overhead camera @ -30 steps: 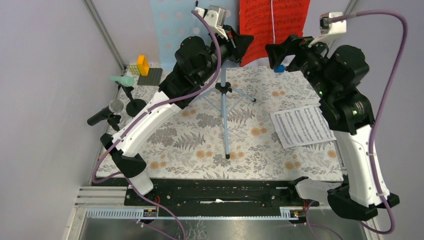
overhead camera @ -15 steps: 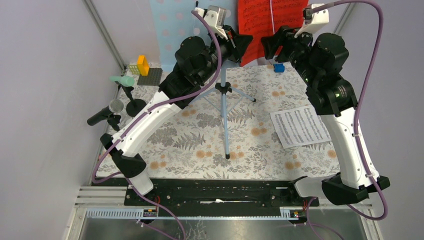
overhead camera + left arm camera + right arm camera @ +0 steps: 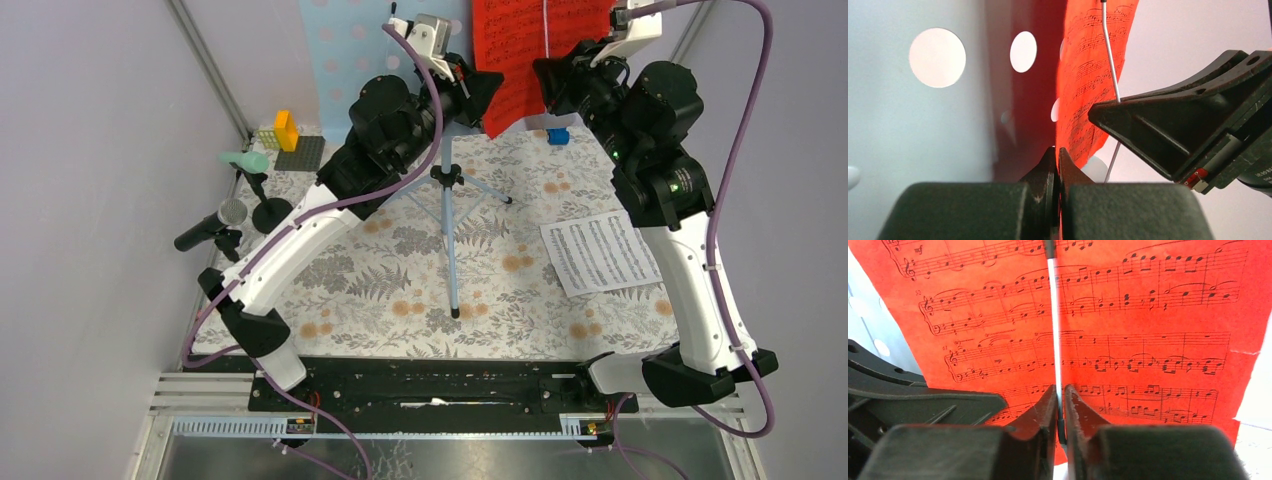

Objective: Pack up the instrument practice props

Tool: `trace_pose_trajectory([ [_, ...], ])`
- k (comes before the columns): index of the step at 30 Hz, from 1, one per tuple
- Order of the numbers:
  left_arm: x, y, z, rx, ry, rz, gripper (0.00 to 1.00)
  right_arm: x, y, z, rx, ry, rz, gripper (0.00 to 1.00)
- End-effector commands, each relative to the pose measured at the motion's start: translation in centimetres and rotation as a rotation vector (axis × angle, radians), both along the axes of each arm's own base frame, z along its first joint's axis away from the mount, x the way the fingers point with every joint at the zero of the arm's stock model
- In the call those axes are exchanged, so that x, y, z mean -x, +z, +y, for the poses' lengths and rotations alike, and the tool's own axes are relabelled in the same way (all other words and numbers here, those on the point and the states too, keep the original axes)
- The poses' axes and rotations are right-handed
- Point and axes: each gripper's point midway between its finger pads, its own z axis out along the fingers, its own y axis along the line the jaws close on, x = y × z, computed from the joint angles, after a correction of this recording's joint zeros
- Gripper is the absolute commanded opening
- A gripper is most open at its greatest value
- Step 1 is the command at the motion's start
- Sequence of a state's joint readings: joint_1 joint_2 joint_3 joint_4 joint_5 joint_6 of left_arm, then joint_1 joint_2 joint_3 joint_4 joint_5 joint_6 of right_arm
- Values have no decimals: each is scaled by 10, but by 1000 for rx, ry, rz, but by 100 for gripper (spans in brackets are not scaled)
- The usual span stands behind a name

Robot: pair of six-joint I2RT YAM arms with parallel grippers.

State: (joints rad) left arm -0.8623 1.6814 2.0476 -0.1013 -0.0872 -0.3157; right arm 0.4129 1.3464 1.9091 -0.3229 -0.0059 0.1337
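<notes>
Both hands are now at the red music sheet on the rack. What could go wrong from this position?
1. The left hand pinches the red sheet at its left edge while the thin wire lies across it. Pulling now could tear the paper.
2. The right hand is closed around that wire. A hard tug might tip the rack, which stands on slim tripod legs.
3. The two hands are very close together and could collide.

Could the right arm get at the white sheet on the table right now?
Likely not yet: the right hand pinches the wire across the red sheet, though the white sheet lies uncovered nearby.
</notes>
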Motion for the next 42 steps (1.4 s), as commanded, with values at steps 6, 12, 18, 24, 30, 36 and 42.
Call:
trace_pose_trajectory([
  [6,14,43,40,90,80,-81,0,21,32,2,-30,50,-166,2],
  [12,18,49,56,124,121,-84,0,21,31,-4,-30,21,-181,0],
  [18,27,54,74,133,150,-92,0,22,33,-3,-25,31,-188,0],
  [24,41,58,104,138,199,-107,0,19,29,-2,-22,27,-174,1],
  [30,68,58,134,106,196,-110,0,16,19,-1,-6,25,-149,34],
  [36,98,53,160,43,167,-99,0,31,12,-7,2,32,-148,76],
  [42,126,34,167,-84,75,-65,0,65,4,-20,-8,41,-165,84],
])
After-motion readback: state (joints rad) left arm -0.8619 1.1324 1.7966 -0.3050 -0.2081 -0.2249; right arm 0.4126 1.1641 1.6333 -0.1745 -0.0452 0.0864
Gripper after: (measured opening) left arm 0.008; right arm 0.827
